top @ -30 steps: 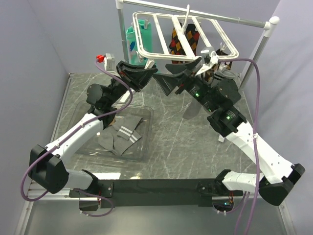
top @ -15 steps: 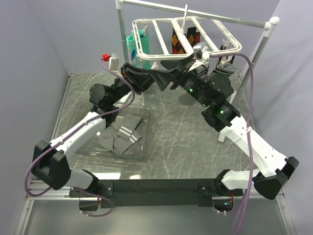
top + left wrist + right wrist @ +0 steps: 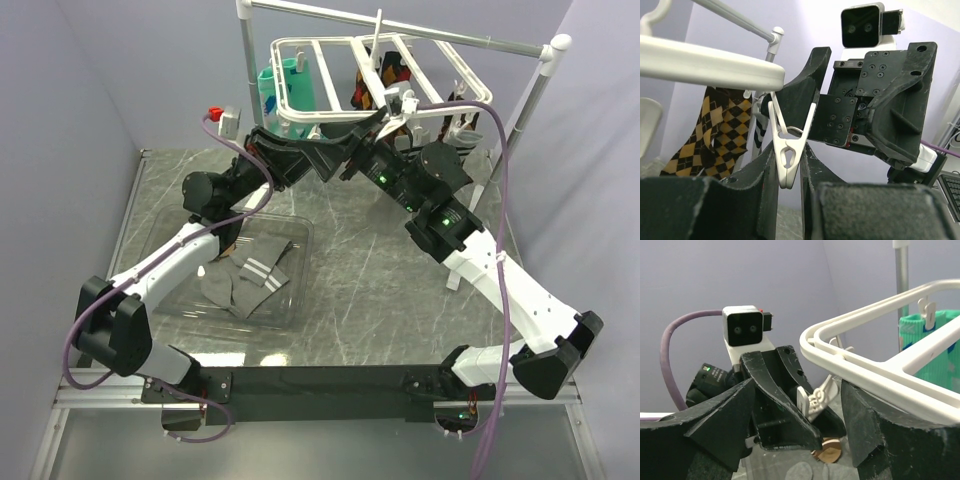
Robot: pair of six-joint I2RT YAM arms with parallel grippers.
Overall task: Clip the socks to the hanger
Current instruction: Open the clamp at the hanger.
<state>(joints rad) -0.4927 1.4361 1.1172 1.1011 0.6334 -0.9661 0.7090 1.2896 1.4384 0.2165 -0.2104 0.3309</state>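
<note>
Our left pincer (image 3: pixel 789 167) pinches a clip (image 3: pixel 787 150) under the hanger (image 3: pixel 860 371), upper centre of the top view. Our right pincer (image 3: pixel 800 390) stands spread near it. The socks (image 3: pixel 250 278) lie in a clear tray (image 3: pixel 175 295) at lower left.

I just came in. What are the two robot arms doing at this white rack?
The left gripper is pinching a small white plastic clip hanging from the white plastic rectangular drying hanger. The right gripper is open at the hanger's rim. The plain grey striped fabric socks lie in the clear plastic tray, not yet clipped.
</note>
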